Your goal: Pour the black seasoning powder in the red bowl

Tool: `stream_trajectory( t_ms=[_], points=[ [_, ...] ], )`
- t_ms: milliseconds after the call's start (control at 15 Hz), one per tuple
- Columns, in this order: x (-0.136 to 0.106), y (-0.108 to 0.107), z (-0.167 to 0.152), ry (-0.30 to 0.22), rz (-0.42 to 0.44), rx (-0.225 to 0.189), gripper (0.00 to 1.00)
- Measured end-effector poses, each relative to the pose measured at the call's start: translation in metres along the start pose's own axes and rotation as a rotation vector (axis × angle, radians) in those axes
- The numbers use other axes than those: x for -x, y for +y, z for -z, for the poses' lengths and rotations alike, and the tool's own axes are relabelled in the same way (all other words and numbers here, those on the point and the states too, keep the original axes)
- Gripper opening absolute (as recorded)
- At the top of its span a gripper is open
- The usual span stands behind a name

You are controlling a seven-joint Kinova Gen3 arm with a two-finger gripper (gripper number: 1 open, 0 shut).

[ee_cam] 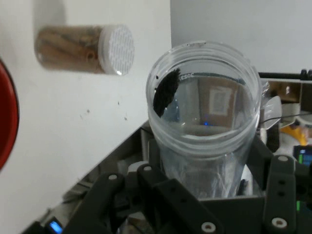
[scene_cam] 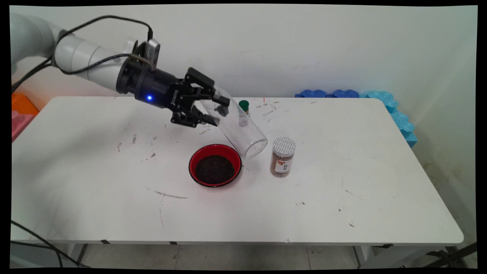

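Black two-finger tool (scene_cam: 214,111) is gripping a clear plastic cylindrical jar (scene_cam: 237,127) near its open end, fingers clamped on its sides. Jar is hanging tilted in the air, closed base pointing down-right, sitting just above the right rim of the red round bowl (scene_cam: 215,165) on the white bench (scene_cam: 95,182).

Bowl is carrying a dark granular heap, filling most of its floor. Jar is looking nearly empty: only a dark smear clinging inside the wall near the mouth, possibly leftover grains, hard to say.

Small brown-filled jar with a white perforated lid (scene_cam: 282,156) is standing upright just right of the bowl, closed. Small green-capped bottle (scene_cam: 244,106) is sitting behind, partly hidden by the clear jar.
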Motion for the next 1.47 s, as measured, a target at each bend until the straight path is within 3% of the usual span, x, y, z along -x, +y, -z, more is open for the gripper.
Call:
stream_trajectory(
  t_ms=[400,933,1467],
  points=[
    [-0.007,0.018,0.006,0.017,-0.256,-0.039,0.0],
    [-0.01,0.041,0.009,0.003,-0.67,-0.101,0.0],
    [-0.014,0.057,0.01,0.005,-0.945,-0.157,0.0]
  ],
)
